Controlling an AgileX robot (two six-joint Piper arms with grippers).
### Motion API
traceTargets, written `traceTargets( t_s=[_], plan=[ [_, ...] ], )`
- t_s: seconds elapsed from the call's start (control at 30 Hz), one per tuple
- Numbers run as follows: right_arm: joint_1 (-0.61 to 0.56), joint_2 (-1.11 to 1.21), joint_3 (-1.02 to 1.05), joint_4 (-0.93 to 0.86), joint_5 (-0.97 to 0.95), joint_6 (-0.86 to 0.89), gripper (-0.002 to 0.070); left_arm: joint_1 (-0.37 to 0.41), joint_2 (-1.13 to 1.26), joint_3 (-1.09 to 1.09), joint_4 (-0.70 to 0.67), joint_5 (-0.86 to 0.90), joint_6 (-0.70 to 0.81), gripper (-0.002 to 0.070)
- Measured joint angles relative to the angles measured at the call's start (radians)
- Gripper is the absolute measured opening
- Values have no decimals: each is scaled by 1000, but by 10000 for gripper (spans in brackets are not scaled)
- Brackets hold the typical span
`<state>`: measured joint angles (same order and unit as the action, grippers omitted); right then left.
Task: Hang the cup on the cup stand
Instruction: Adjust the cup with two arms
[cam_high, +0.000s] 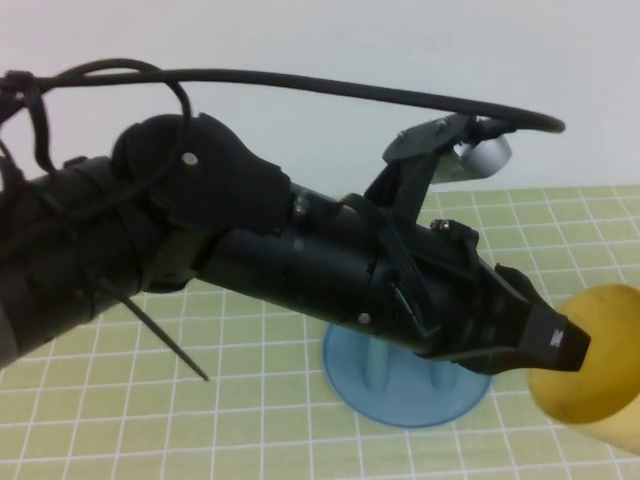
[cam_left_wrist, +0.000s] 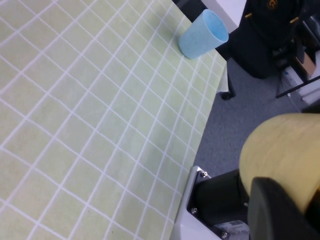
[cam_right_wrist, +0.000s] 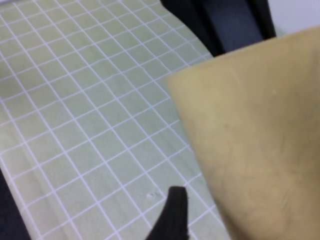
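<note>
While left gripper (cam_high: 558, 345) pinches cup (cam_high: 600, 380) near cup stand (cam_high: 400, 398), right gripper (cam_right_wrist: 172, 215) alongside

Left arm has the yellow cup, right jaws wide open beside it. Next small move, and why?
Probably bring the right gripper onto the cup and close it. Its jaws are open and hold nothing, yet the cup fills its wrist view. The left gripper appears shut on the cup's rim, beside the cup stand, so the right gripper can take the cup over before the left lets go.

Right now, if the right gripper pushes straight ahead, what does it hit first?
Most likely the cup, just ahead of the right gripper, jaws open. The left gripper, right of the stand, is shut on it.
</note>
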<state>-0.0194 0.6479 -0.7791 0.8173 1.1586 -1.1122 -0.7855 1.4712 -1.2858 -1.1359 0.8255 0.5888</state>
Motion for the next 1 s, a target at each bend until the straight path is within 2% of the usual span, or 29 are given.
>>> traceTargets(
  t_s=[0.53,0.93,1.0],
  plan=[
    [0,44,-4,-1,-14,-77,693,0,31,0,-150,15,133,0],
    [0,68,-4,-8,-12,-84,692,0,50,0,-168,27,150,0],
    [0,68,-4,-8,-12,-84,669,0,50,0,-168,27,150,0]
  ],
)
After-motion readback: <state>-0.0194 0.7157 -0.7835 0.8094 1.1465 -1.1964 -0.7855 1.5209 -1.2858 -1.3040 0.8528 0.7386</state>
